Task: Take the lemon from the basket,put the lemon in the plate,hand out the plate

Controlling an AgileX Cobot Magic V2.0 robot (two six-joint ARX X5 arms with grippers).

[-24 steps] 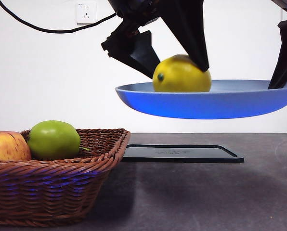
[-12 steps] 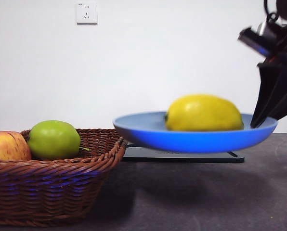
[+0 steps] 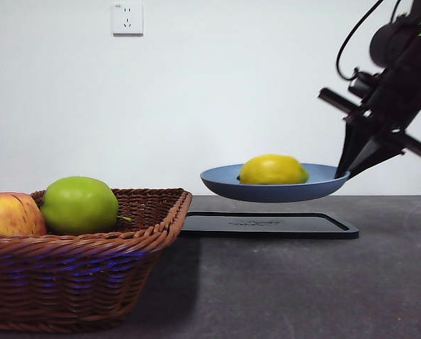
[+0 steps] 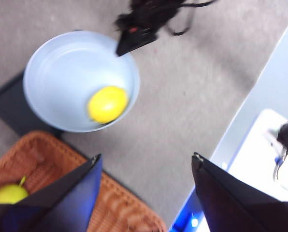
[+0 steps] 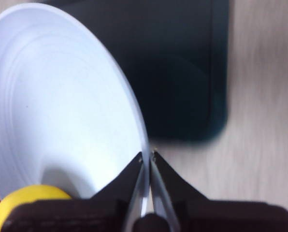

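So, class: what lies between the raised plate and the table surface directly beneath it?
The front view shows a flat black tray lying on the table under the plate, with an air gap between them. The right gripper holds the plate's rim.

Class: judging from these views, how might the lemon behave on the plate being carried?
The lemon is rounded and lies loose, so it may roll. The plate looks smooth and shallow, held by one rim in the right gripper, so tilting could spill it.
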